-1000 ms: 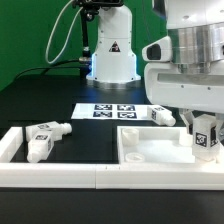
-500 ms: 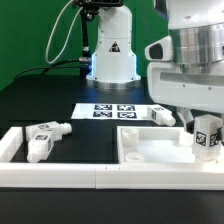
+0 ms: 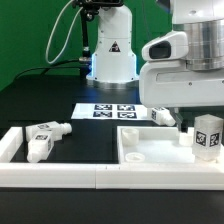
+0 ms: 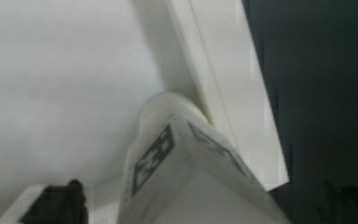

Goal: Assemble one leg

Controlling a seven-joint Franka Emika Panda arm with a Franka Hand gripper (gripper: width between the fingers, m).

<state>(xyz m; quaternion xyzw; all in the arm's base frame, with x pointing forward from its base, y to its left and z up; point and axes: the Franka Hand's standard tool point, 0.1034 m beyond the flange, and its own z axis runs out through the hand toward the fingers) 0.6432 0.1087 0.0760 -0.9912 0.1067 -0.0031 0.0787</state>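
Leg [image 3: 209, 134] number one is sitting upright at the exterior view's right, standing over the near right corner of the tabletop [image 3: 150, 150], long axis vertical. We've got the hand [image 3: 205, 128] right on top of it, pointing straight down, so there's basically no offset to close, it's all about the vertical line into the corner hole. From the wrist view we see the tagged face of the leg [image 4: 176, 150] running up between the two dark fingertips [image 4: 51, 200], with the tabletop's rim [image 4: 211, 60] just behind it. Looks to us like the fingers are fully open around the leg, wider than the block itself.

Two more spare legs [image 3: 42, 138] lie on their sides at the exterior view's left of the bench [image 3: 40, 105], close together. The marker board [image 3: 112, 111] sits farther back.
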